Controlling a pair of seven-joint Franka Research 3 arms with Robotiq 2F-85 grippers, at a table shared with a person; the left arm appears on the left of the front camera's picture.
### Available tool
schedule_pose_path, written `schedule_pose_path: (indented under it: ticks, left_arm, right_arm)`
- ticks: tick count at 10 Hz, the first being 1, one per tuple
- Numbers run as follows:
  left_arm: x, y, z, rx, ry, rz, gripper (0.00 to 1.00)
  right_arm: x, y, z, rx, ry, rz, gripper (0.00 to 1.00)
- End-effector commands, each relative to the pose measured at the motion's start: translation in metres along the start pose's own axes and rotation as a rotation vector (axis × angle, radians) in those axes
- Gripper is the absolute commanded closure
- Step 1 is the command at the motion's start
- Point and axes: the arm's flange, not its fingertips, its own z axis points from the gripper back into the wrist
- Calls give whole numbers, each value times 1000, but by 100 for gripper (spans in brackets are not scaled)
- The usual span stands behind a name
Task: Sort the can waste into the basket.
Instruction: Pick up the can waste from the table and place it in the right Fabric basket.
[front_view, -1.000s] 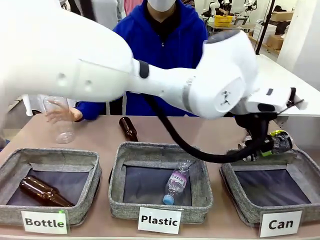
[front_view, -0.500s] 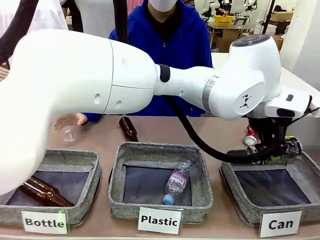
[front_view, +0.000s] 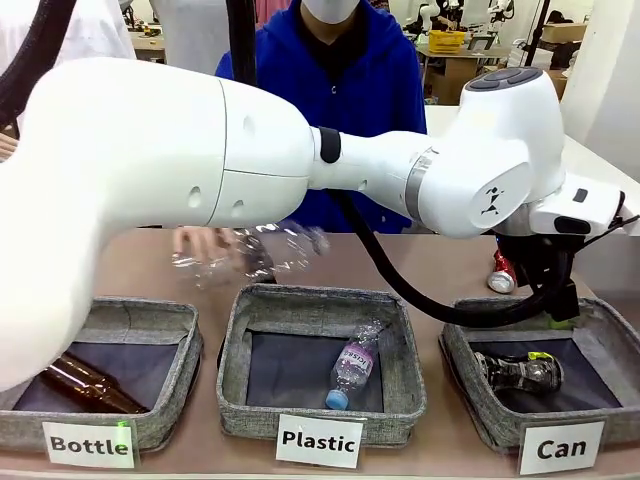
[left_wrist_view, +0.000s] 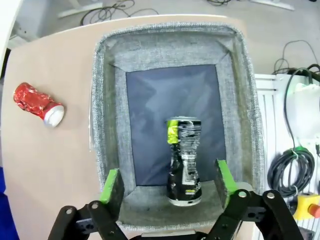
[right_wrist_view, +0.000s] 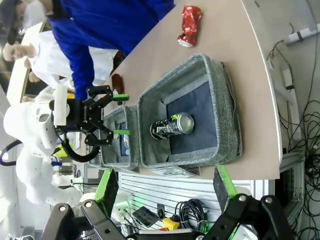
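The can waste is sitting split up right now. The black-and-silver can (front_view: 520, 372) is lying on its side on the dark lining of the Can basket (front_view: 458, 362); the red can (front_view: 502, 272) is lying out on the table (front_view: 120, 270) just behind that basket, not touching it. From the front, the left gripper (front_view: 562, 312) is hanging over the basket's far edge, and its jaws are hard to read from that angle.

The left wrist view is sorting that out by looking straight down. The left gripper (left_wrist_view: 167, 175) is standing wide open with its green pads (left_wrist_view: 113, 181) gripping nothing; the crushed can (left_wrist_view: 184, 167) is lying below between them with a clear gap on each side. The red can (left_wrist_view: 38, 103) is lying off to one side of the basket (left_wrist_view: 102, 100) on bare tabletop.

The right wrist view is giving the sideways take. The right gripper (right_wrist_view: 165, 180) is also spread wide with nothing in it, hanging off past the table edge; it's looking at the black can (right_wrist_view: 172, 126) in the basket (right_wrist_view: 227, 107), the red one (right_wrist_view: 189, 24) beyond, and the left gripper (right_wrist_view: 121, 115) with both fingers apart.

The front view is the one showing the labels. The Plastic basket (front_view: 232, 350) is holding a clear bottle (front_view: 352, 368); the Bottle basket (front_view: 185, 350) is holding a brown bottle (front_view: 85, 385). The person's hand (front_view: 195, 243) is holding another clear bottle (front_view: 258, 255), which is coming out blurred.
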Motion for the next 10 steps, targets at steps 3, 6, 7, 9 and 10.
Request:
schedule_pose_path:
  ticks: [3,6,7,9,10]
  left_arm:
    - [-28,-11,42,16,55,3,0]
    - [-56,-6,58,37,57,48,0]
    - [-54,-2,55,26,54,42,0]
    - [-45,-6,47,4,7,10,0]
    - [-44,-8,46,10,-1,-2,0]
  right_arm:
    - [4,10,-22,27,51,32,0]
    - [8,18,-38,32,75,45,0]
    - [5,12,-27,54,53,31,0]
    - [3,6,-13,58,17,16,0]
    - [1,4,-11,57,12,16,0]
